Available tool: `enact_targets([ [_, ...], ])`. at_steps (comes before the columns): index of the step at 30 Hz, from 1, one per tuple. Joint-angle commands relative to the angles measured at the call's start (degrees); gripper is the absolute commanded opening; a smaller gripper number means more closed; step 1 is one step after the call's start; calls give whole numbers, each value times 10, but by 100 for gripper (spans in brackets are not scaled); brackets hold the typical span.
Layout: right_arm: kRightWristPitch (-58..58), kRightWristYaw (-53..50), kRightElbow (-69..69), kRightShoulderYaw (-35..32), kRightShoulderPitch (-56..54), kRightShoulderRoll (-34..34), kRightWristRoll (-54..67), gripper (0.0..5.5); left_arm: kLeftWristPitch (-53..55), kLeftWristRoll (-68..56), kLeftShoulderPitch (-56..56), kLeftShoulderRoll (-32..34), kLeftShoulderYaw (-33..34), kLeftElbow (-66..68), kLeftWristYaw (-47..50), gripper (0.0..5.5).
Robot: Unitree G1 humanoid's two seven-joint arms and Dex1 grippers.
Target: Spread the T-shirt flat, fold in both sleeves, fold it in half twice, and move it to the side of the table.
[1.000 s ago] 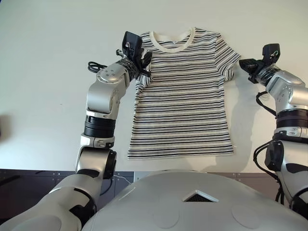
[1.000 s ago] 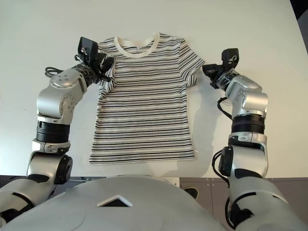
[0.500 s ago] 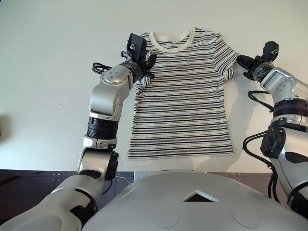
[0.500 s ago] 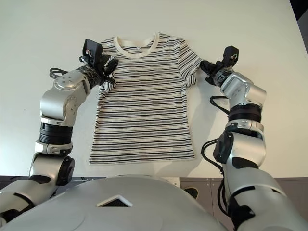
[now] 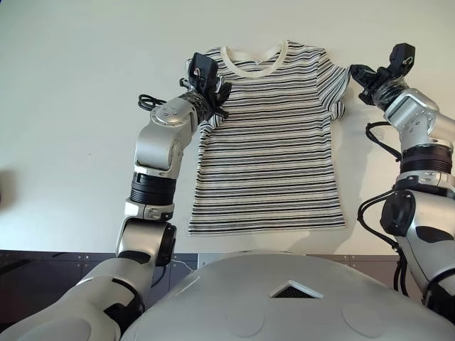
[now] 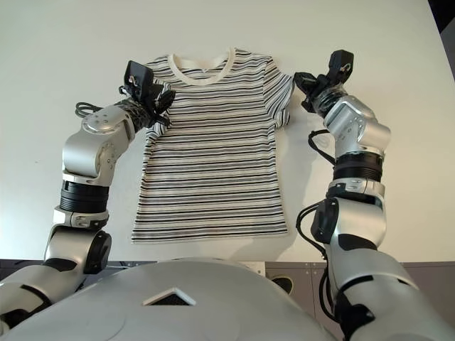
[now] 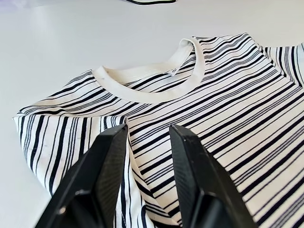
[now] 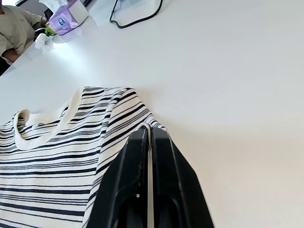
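Observation:
A black-and-white striped T-shirt (image 5: 270, 142) lies front up on the white table (image 5: 71, 142), collar at the far side. Its left sleeve is tucked in under my left gripper (image 5: 219, 98), which hovers open over that shoulder; the two fingers (image 7: 111, 142) straddle striped cloth without pinching it. My right gripper (image 5: 355, 73) is shut on the outer edge of the right sleeve (image 5: 341, 85), with the fingertips (image 8: 147, 129) closed on the sleeve's corner. That sleeve is drawn up toward the far side.
A black cable (image 5: 147, 101) fixed to my left arm loops out beside its wrist. Farther off lie another cable (image 8: 137, 14) and a purple box (image 8: 66, 16). The table's front edge (image 5: 71, 250) runs just below the shirt's hem. Bare table lies left and right of the shirt.
My right gripper moved in to the right sleeve's edge, closed on it and drew it toward the far side. My left gripper shifted slightly inward over the left shoulder.

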Motion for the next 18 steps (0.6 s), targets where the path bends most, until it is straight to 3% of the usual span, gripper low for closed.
enact_targets([
  [1,41,-4,-88,31,22,18,2,12,7,7,-1,-2,0,-2,4,164],
  [6,79,3,-159,69,25,20,-4,12,6,10,4,-4,-1,-3,7,164],
  [10,42,-19,-106,58,18,-6,-29,12,6,13,9,-5,-2,-4,9,164],
  [16,-7,-32,26,25,16,-28,-44,121,4,19,7,-2,-2,-1,9,164],
  [18,-15,-27,55,14,8,-28,-38,127,3,20,6,-1,-2,0,7,164],
])
